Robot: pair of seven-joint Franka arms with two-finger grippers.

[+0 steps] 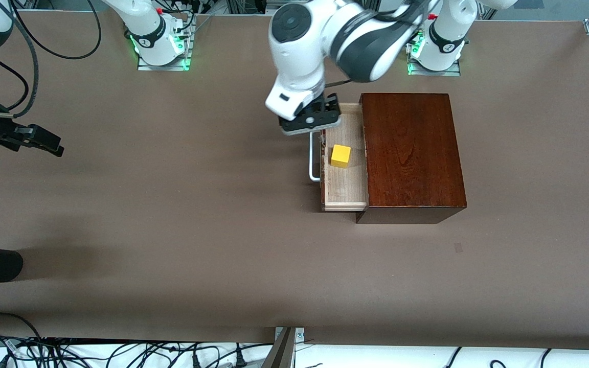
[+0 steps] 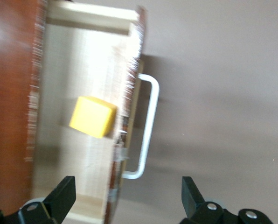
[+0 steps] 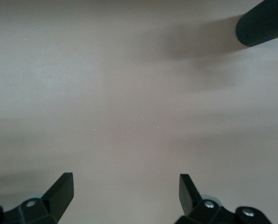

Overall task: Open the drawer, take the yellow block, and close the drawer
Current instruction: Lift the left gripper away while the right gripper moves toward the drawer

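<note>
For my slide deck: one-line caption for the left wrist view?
Open left tool over the pulled-out drawer, yellow block inside beside the white handle.

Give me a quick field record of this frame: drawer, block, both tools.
drawer: pulled open from the dark wooden box, pale interior exposed, white handle free
yellow block: sitting in the open drawer, not held
left tool: open, empty, over the drawer's end nearest the robot bases, above the block's level
right tool: open, empty, waiting over bare table at the right arm's end
task stage: drawer open; block not yet taken
</note>
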